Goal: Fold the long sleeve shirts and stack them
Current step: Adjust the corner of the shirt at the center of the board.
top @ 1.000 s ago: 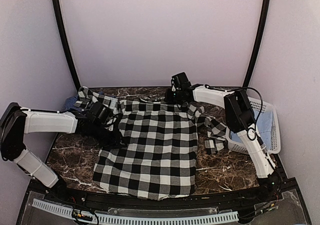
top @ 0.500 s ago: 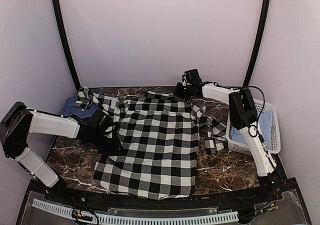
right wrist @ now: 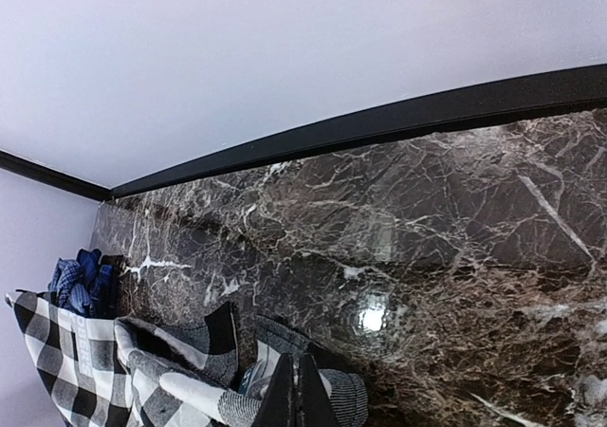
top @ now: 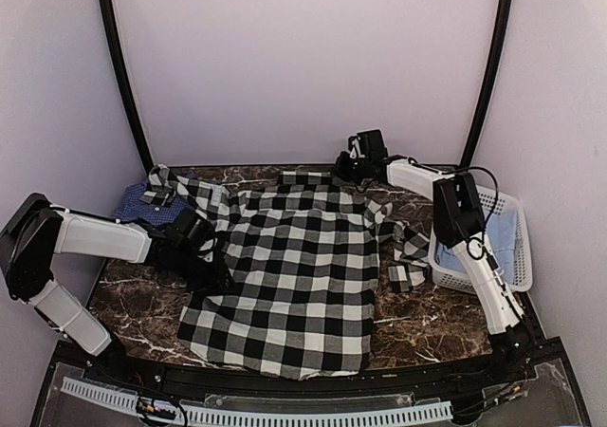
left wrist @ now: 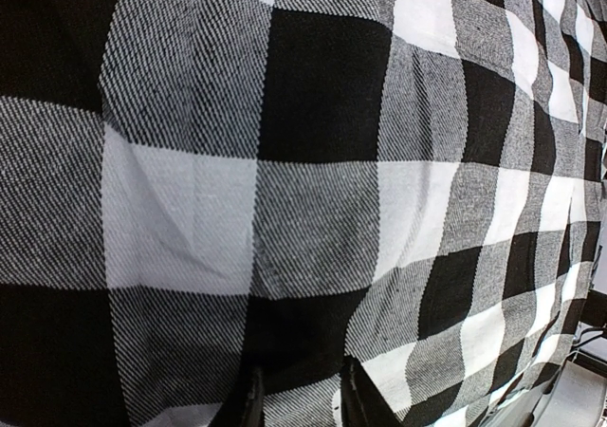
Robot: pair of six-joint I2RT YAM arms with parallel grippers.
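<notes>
Checked shirt lies flat mid-counter, long axis 12–6 o'clock, collar at 12. Large black-and-white checks; 3 o'clock sleeve bunched. Left pincer rests part-open near its 9 o'clock edge. Right pincer is pressed together on cloth by the collar.

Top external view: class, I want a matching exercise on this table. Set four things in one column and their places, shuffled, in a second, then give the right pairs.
Things:
1 black-and-white checked shirt
2 dark blue shirt
3 white basket
4 right gripper

Places:
A right edge of the table
B far left corner
C far edge, at the collar
D spread across the middle

Pairs: 1-D, 2-B, 3-A, 4-C
</notes>
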